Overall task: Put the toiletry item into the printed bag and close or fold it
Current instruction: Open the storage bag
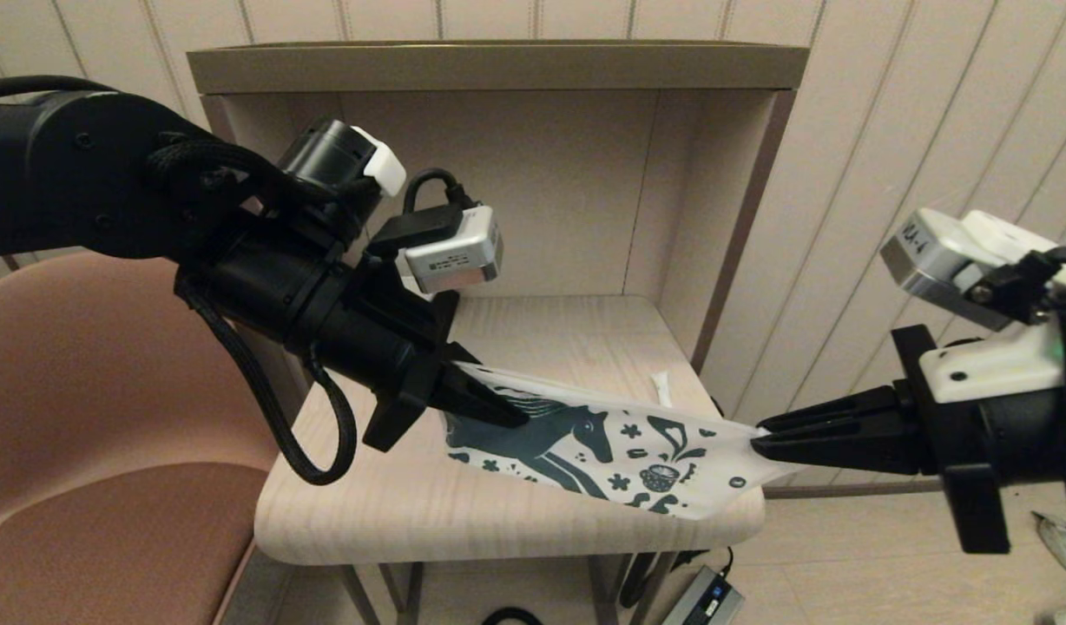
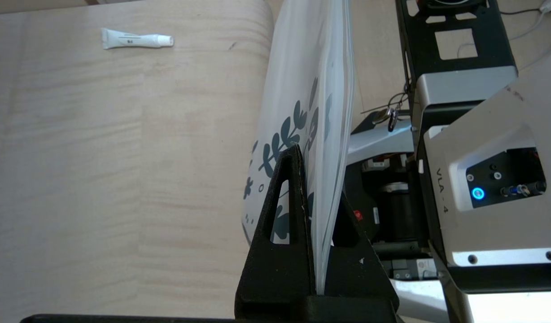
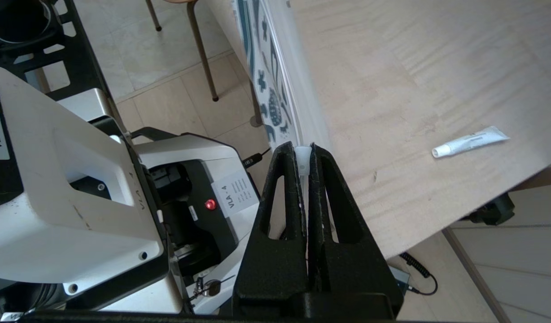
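Note:
The printed bag (image 1: pixel 602 447), white with a dark teal horse and cup, hangs stretched above the small wooden table (image 1: pixel 394 512). My left gripper (image 1: pixel 511 412) is shut on its left end, and my right gripper (image 1: pixel 759 438) is shut on its right end. The bag (image 2: pixel 302 103) runs edge-on between the left fingers in the left wrist view. A translucent white corner of the bag (image 3: pixel 275 80) sits between the right fingertips (image 3: pixel 284 154). The toiletry item (image 1: pixel 661 388), a tiny white tube, lies on the table behind the bag, also seen as a tube (image 2: pixel 136 39) and as a tube (image 3: pixel 470 141).
The table sits in a beige alcove with side walls (image 1: pixel 741 217) and a top shelf (image 1: pixel 498 65). A pink chair (image 1: pixel 108 417) stands at the left. A power adapter with cable (image 1: pixel 702 599) lies on the floor under the table's right front.

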